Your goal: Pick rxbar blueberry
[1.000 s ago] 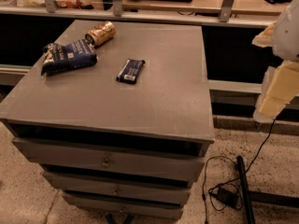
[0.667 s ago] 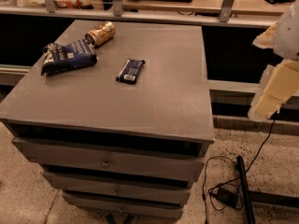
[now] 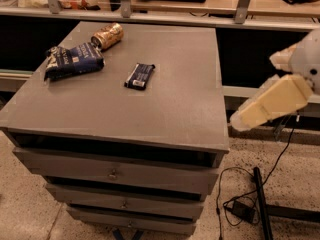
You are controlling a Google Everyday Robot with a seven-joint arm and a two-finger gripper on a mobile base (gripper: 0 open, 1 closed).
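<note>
1. Three things lie on the matte grey surface [image 3: 170,104]: the flat, dark rectangular rxbar blueberry [image 3: 139,76] near its middle, a puffy blue bag [image 3: 74,60] and a gold can [image 3: 107,36].
2. The cream end effector [image 3: 247,116] hangs beyond the right edge; its grip is open.

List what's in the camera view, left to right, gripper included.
snack bag → gold can → rxbar blueberry → gripper, past the right edge of the cabinet.

The arm [image 3: 306,59] has a white, rounded shell with 1 small dark spot. The tool [image 3: 250,115] is a long cream-yellow block with a blunt end, just right of the tabletop [image 3: 165,109].
</note>
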